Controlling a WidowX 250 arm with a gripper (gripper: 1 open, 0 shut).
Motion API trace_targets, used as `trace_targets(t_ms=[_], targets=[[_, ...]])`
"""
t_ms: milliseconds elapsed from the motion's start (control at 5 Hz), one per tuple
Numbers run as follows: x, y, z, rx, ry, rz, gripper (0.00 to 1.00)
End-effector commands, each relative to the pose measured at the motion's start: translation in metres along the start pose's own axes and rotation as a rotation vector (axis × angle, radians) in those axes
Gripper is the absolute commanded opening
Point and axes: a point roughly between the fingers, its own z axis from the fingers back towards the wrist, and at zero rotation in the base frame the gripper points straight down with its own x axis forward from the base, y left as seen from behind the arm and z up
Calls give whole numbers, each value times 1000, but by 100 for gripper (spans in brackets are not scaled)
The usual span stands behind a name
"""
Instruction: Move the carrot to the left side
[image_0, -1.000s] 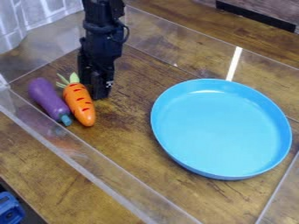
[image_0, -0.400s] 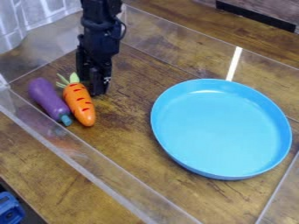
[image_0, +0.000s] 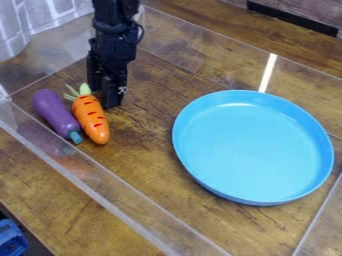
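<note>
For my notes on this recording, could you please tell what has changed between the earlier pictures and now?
Only the tool has changed in position, moving a little away from the near edge. The tool remains beside the top of the carrot; its grip cannot be told. The eggplant and the blue plate stayed as they were.

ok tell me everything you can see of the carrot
The carrot is small, orange and tapered, with dark ridge marks across it, a smooth toy-like look and a short green leafy top. It lies on its side on the wooden table, tip toward the near edge, leaves away, just right of the purple eggplant in the picture. The dark fingers are by its leafy end; whether they touch it is unclear.
</note>
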Motion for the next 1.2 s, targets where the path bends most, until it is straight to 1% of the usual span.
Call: trace_targets(t_ms=[0,1000], targets=[[-7,13,0,14,2,23,0],[-8,24,-4,39,23,14,0]])
